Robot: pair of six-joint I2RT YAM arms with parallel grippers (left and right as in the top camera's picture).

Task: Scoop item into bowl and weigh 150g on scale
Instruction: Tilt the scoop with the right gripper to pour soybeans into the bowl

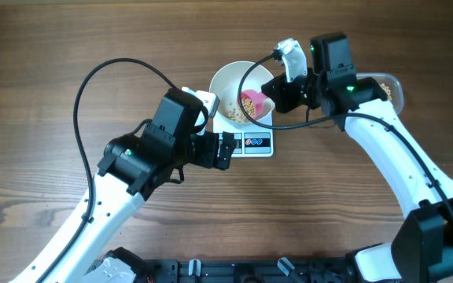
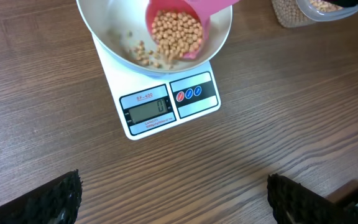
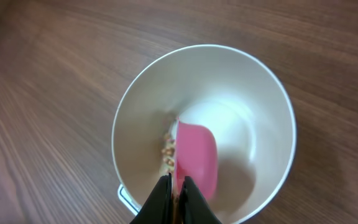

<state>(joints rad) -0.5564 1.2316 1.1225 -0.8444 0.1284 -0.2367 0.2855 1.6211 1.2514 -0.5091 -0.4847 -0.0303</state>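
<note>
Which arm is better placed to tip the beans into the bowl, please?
Right: the right end effector holds the scoop of beans over the bowl; the left end effector is open, empty.

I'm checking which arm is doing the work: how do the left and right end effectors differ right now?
The left end effector stands open and empty; the right end effector is shut on a pink plastic scoop. The left one hangs near the flat white digital scale; the right one is above the round white bowl, its scoop of small beige beans tilted into it. Both are dark-coloured.
</note>
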